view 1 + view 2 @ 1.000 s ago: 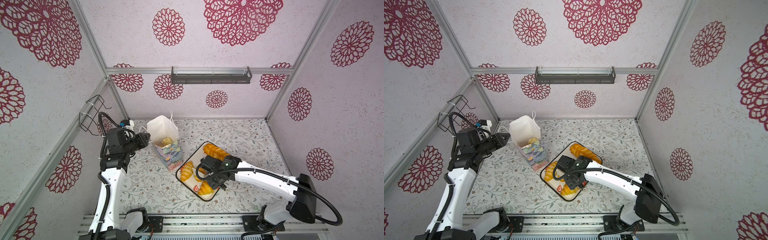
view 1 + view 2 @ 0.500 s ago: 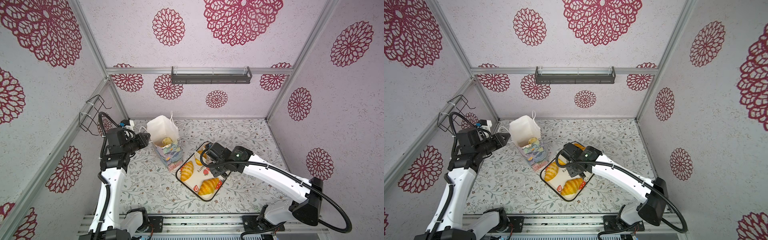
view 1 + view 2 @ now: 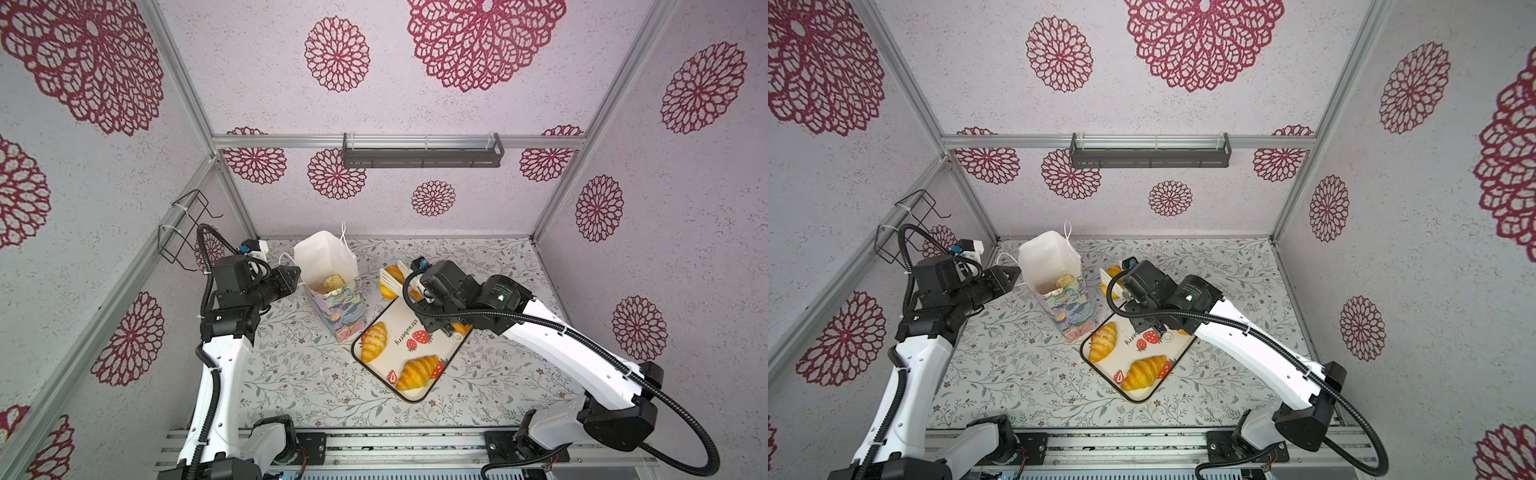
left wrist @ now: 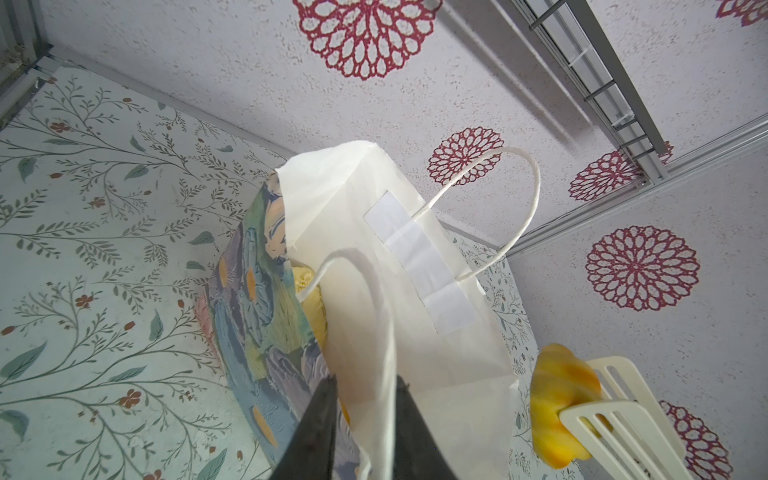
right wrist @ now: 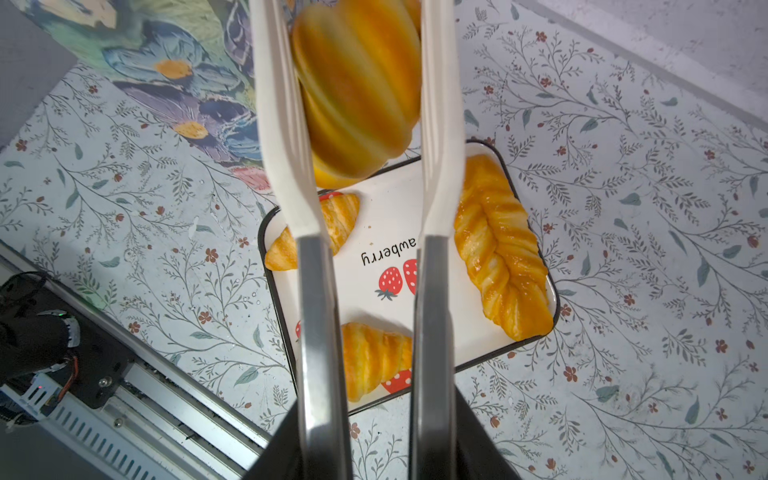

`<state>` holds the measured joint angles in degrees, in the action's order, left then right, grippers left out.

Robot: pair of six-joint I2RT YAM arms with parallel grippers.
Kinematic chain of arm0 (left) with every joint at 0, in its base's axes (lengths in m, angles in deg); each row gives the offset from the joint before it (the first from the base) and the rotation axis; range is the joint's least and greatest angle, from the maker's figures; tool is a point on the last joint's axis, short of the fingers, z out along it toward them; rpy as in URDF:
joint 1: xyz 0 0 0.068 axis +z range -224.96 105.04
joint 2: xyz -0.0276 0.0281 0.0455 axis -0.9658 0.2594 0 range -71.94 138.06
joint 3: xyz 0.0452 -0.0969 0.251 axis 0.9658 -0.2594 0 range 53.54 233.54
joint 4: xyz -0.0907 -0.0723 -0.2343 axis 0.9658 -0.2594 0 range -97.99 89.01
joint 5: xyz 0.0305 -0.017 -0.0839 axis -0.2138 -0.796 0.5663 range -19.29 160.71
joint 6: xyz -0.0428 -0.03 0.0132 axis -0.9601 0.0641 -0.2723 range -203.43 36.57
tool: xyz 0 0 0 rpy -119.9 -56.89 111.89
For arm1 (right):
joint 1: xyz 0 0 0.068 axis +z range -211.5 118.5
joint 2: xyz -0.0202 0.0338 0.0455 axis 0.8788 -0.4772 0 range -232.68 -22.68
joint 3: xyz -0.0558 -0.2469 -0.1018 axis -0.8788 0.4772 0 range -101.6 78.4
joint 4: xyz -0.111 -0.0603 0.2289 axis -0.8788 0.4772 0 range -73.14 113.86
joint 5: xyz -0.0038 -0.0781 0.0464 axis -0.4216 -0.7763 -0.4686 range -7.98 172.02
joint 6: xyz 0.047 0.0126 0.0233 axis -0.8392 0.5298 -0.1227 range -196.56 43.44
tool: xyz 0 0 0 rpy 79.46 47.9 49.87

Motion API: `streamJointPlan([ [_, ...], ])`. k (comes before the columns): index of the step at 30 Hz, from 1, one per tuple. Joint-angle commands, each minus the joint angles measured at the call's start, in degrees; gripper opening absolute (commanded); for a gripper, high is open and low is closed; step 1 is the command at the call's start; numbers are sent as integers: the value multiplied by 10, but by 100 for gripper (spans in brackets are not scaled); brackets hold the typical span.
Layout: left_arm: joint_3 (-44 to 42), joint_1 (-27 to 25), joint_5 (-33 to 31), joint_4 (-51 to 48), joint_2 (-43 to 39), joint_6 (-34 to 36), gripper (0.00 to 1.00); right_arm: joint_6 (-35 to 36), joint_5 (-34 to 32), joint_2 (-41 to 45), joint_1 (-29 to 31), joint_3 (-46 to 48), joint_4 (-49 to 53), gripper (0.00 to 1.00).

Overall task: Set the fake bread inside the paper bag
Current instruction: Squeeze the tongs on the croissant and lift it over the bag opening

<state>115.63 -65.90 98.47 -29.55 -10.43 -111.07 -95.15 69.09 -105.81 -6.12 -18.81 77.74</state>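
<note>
Right fingers point(image 5: 282, 453) clenched on the grey arms of the white tongs point(image 5: 278, 124). The tong blades clamp the round bun point(image 5: 357, 91) across its widest part, clear of the desk point(image 3: 291, 374).

In a top view the bun point(image 3: 390, 282) hangs just right of the paper bag point(image 3: 324, 257), at centre frame. It is not yet over the mouth.

The bag stands at the upper-left corner of the strawberry tray point(image 5: 386, 224), leaning a little. At least one pale-yellow piece point(image 3: 332, 282) is already inside.

Left fingers point(image 4: 320, 424) are part open by the bag's cord handle. The cord blurs past them, and I can't say whether it is caught between them.

On the tray are two croissants point(image 3: 373, 341) point(image 3: 417, 372) and the twisted loaf point(image 5: 498, 257).

Handling, my guess:
- The bun is glossy and rounded, and probably light and squashy.
- Smooth blades could let it squirt out, so I want to hold it across the fat middle with steady pressure.
- The bag is thin paper and buckles easily, so it needs a gentle hold.
- The mouth is narrow, so the bun should go in from directly above.
</note>
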Motion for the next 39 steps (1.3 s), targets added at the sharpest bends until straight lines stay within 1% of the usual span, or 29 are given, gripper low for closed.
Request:
streamJointPlan([
  [1,2,-4,-2,9,1,2,25,20,-16,-2,-2,-43,-3,41],
  [5,2,-5,-3,9,1,2,25,28,-15,-10,-2,-66,-7,41],
  [27,2,-4,-2,8,1,2,25,61,53,-103,9,-216,-29,41],
  [39,2,-5,0,8,2,2,25,70,84,-159,17,-268,-47,41],
])
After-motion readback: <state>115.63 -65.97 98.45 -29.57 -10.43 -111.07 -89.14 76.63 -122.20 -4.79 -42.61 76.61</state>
